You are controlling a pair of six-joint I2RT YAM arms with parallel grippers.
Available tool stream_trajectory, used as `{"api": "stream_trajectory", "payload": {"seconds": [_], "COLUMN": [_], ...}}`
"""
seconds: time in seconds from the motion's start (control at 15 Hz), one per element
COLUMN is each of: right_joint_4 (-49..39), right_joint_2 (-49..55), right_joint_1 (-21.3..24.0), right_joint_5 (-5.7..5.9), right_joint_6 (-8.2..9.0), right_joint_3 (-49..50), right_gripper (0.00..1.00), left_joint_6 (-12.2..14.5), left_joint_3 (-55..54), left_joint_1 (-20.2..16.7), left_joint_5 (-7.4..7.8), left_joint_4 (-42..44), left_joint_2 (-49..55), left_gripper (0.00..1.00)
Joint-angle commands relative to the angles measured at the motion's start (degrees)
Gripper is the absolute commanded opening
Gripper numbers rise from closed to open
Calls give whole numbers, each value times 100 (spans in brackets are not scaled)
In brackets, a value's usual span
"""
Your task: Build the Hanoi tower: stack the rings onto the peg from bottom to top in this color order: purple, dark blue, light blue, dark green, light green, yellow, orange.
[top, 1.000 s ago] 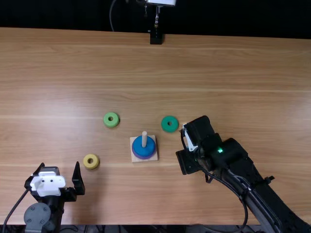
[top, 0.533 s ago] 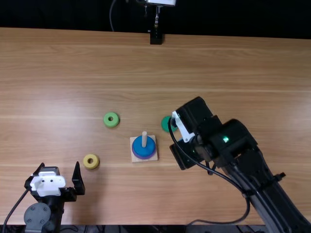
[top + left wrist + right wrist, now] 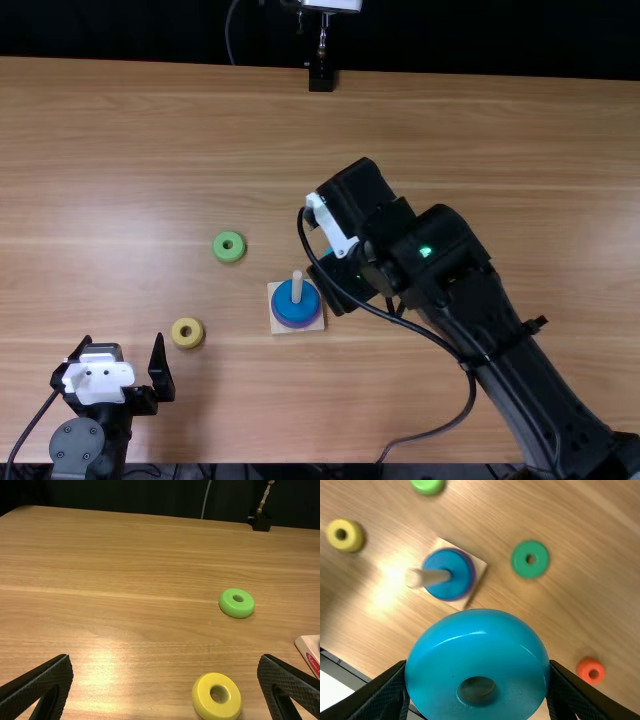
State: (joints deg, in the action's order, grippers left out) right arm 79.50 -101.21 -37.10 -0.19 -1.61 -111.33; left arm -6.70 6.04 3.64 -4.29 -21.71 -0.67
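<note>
Top view: peg (image 3: 297,287) is seen upright near mid-frame, just lower left of right gripper (image 3: 477,666); light blue ring (image 3: 477,652) is clamped between its fingers, lower-left shift likely needed. Left gripper (image 3: 123,340), fingers spread, is seen lower left, farther off.

I count seven rings from here: one purple ring (image 3: 471,573), one dark blue ring (image 3: 451,588), one light blue ring (image 3: 477,647), one dark green ring (image 3: 520,561), one light green ring (image 3: 235,611), one yellow ring (image 3: 204,698) and one orange ring (image 3: 584,670). There's one peg (image 3: 431,577), one square base (image 3: 481,569) and one tabletop (image 3: 150,150).
</note>
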Motion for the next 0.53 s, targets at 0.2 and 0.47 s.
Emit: {"api": "stream_trajectory", "payload": {"seconds": [0.2,0.47], "right_joint_4": [8,-24], "right_joint_2": [-408,-628], "right_joint_1": [-298,-385], "right_joint_5": [29,19], "right_joint_6": [-71,-50], "right_joint_3": [-504,-495], "right_gripper": [0,0], "left_joint_6": [27,27], "left_joint_3": [-604,-604], "left_joint_1": [-12,-12], "left_joint_5": [-35,-35], "left_joint_4": [-476,-476], "left_joint_2": [67,67], "left_gripper": [100,100]}}
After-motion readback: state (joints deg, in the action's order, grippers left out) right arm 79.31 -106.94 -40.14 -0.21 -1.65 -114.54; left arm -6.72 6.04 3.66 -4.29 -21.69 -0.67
